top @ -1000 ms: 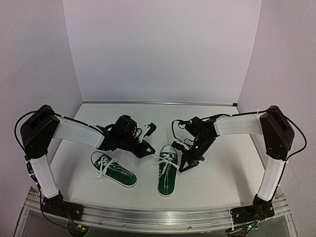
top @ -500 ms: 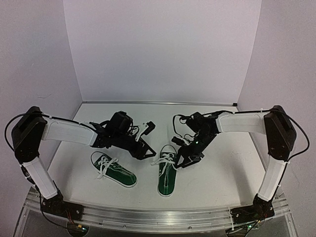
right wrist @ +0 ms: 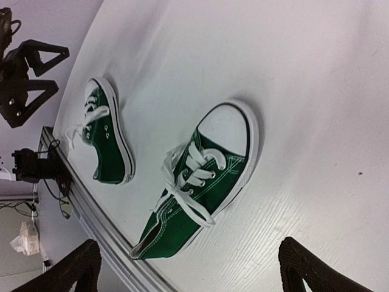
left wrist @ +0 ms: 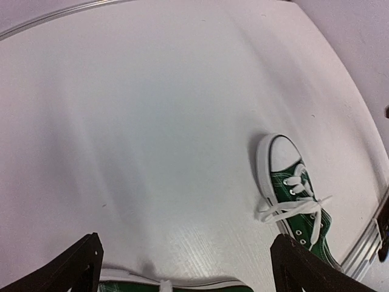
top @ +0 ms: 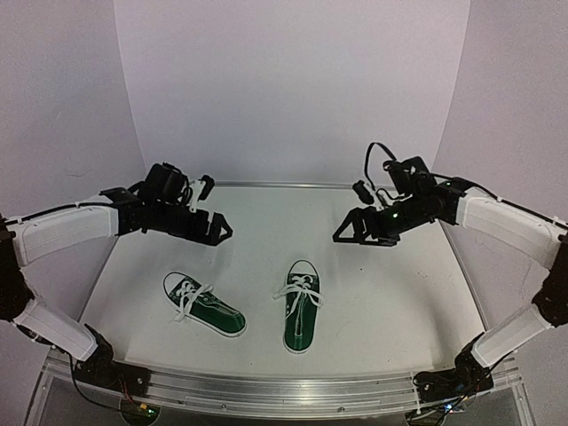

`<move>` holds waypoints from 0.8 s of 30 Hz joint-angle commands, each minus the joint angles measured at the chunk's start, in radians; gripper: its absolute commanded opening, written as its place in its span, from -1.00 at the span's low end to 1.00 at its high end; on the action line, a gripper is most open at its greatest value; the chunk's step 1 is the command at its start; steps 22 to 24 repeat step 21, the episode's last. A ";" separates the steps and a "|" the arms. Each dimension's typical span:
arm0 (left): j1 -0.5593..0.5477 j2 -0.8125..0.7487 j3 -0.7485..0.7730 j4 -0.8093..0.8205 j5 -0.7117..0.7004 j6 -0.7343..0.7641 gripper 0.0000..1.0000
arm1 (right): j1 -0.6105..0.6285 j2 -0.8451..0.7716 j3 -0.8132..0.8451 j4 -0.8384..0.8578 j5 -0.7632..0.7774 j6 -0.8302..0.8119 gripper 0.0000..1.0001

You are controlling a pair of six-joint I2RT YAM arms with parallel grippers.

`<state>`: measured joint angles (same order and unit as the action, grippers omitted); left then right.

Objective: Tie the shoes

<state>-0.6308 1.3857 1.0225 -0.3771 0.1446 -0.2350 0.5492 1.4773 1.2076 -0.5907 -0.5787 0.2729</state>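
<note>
Two small dark green sneakers with white laces and toe caps lie on the white table. The left shoe (top: 204,304) points up-left; the right shoe (top: 302,306) points away from the arms. My left gripper (top: 219,233) hovers open and empty above and behind the left shoe. My right gripper (top: 346,235) hovers open and empty above and to the right of the right shoe. The left wrist view shows the right shoe (left wrist: 296,198) and a strip of the left shoe (left wrist: 182,285) between the fingers (left wrist: 73,267). The right wrist view shows both shoes (right wrist: 203,182) (right wrist: 106,137) with looped laces.
An aluminium rail (top: 284,390) runs along the table's near edge, close to both heels; it also shows in the right wrist view (right wrist: 91,213). White flat walls (top: 293,89) close the back and sides. The left gripper (right wrist: 24,79) shows in the right wrist view.
</note>
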 commanded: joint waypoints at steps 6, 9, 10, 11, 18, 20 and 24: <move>0.117 0.076 0.258 -0.398 -0.084 -0.206 0.99 | 0.002 -0.156 -0.089 0.086 0.328 0.155 0.97; 0.117 0.091 0.196 -0.369 -0.053 -0.271 0.99 | 0.002 -0.118 -0.144 0.109 0.287 0.202 0.97; 0.117 0.091 0.167 -0.348 -0.039 -0.290 0.99 | 0.002 -0.112 -0.165 0.135 0.270 0.210 0.97; 0.117 0.089 0.130 -0.319 -0.030 -0.307 0.99 | 0.003 -0.108 -0.182 0.159 0.264 0.217 0.97; 0.117 0.079 0.076 -0.278 -0.042 -0.345 0.99 | 0.002 -0.089 -0.185 0.180 0.249 0.203 0.97; 0.117 0.082 0.083 -0.289 -0.051 -0.341 0.99 | 0.002 -0.083 -0.181 0.180 0.241 0.197 0.97; 0.117 0.082 0.087 -0.293 -0.055 -0.341 0.99 | 0.002 -0.081 -0.179 0.180 0.235 0.196 0.97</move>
